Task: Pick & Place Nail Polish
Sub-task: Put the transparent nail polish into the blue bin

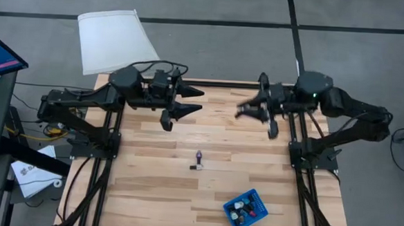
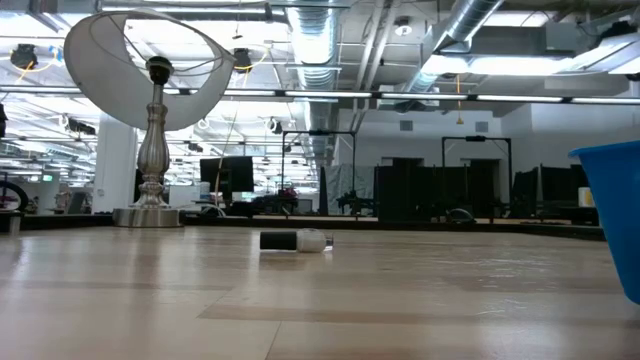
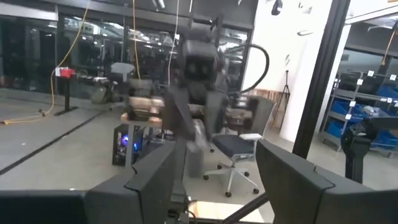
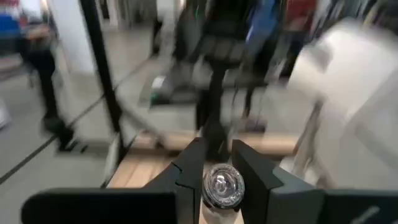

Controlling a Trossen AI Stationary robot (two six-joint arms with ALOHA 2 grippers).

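Right now the right gripper point(image 4: 217, 171) at table's 1 o'clock is pinched on a nail polish bottle point(image 4: 222, 185); left gripper point(image 1: 189, 100), 11 o'clock, gapes wide, empty. Bottles look light, rigid, slick glass, so grab mid-body. Two lie loose point(image 1: 198, 158) at centre; blue tray point(image 1: 233, 207), 5 o'clock, holds approx. 3-4.

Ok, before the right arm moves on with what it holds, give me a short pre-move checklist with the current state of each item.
1. Right gripper holding a bottle between its fingers: ok.
2. Left gripper open and holding nothing: ok.
3. Blue tray on the table's near right part, nothing over it: ok.
4. Free room in the tray for another bottle: cannot tell.
5. Two loose bottles lying mid-table, away from both arms: ok.
6. Arms apart from each other at the far side: ok.
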